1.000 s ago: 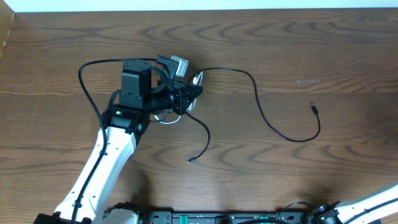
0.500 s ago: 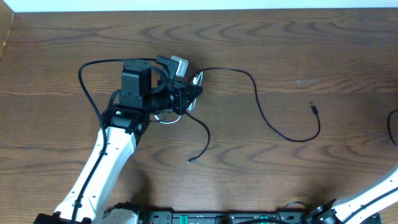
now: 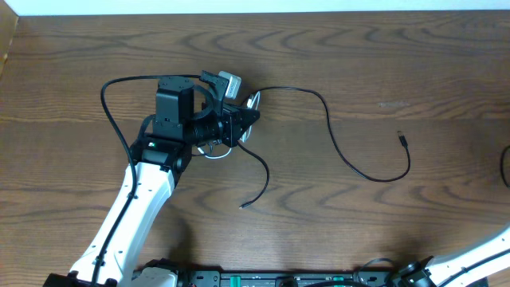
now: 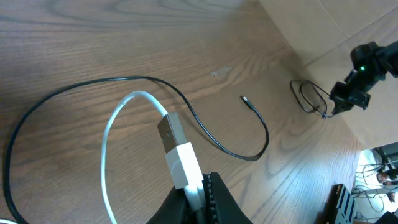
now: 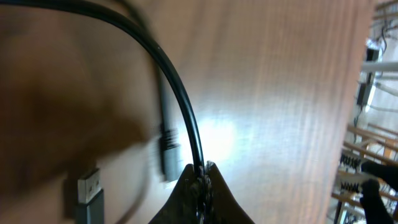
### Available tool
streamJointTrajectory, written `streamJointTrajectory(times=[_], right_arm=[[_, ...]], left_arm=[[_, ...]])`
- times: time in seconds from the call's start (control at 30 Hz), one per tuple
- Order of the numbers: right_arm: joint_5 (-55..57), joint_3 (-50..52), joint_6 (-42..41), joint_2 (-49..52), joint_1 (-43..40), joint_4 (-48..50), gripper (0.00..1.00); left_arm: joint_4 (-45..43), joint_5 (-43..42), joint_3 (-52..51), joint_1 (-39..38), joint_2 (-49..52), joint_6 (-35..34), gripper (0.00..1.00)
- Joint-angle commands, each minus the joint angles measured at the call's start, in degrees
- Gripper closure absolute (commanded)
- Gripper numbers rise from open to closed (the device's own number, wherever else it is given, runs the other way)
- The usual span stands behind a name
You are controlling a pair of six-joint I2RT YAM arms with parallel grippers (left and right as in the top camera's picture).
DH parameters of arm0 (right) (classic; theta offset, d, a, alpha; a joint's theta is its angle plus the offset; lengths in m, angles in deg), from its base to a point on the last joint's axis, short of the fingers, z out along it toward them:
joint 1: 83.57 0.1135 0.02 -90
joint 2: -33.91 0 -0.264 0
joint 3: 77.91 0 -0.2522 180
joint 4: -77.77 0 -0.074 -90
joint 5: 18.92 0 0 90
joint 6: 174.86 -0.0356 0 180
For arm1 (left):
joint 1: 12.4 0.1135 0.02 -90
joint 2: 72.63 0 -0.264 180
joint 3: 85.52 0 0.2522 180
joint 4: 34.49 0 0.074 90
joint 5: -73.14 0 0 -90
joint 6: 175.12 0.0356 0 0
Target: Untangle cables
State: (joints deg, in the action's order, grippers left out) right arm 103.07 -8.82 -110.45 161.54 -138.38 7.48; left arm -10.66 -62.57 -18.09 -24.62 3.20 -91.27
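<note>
Overhead, the table (image 3: 374, 56) is offering open wood rightward up to its edge, yet the black cable (image 3: 351, 163) is trailing there from the tangle (image 3: 211, 150) and could be dragged along. The left gripper (image 3: 243, 118) is clenching the plug (image 4: 177, 149) of the white cable (image 4: 118, 118), risking slip; the right gripper (image 5: 200, 180) is pinching 1 black cord (image 5: 180, 99).

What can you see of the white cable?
The white cable is a thin, smooth cord ending in a silver metal plug with a white housing. The left gripper is shut on it just behind the housing, with the plug pointing away from the fingers. The cord arches in a loop over the wooden table. Its other end is hidden.
</note>
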Motion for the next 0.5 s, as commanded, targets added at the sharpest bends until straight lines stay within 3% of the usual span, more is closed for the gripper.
streamJointTrajectory(times=[0.0,0.47], right_arm=[[1.95,0.31,-0.07,-1.57,-2.27,-0.42,0.99],[4.09,0.57,-4.22,-1.66,-5.2,-3.56,0.99]], left_arm=[[-0.07,0.35,-0.33,-0.13,0.42,-0.07,0.93],[-0.04,0.37,-0.33,-0.13,0.44,0.59,0.92]])
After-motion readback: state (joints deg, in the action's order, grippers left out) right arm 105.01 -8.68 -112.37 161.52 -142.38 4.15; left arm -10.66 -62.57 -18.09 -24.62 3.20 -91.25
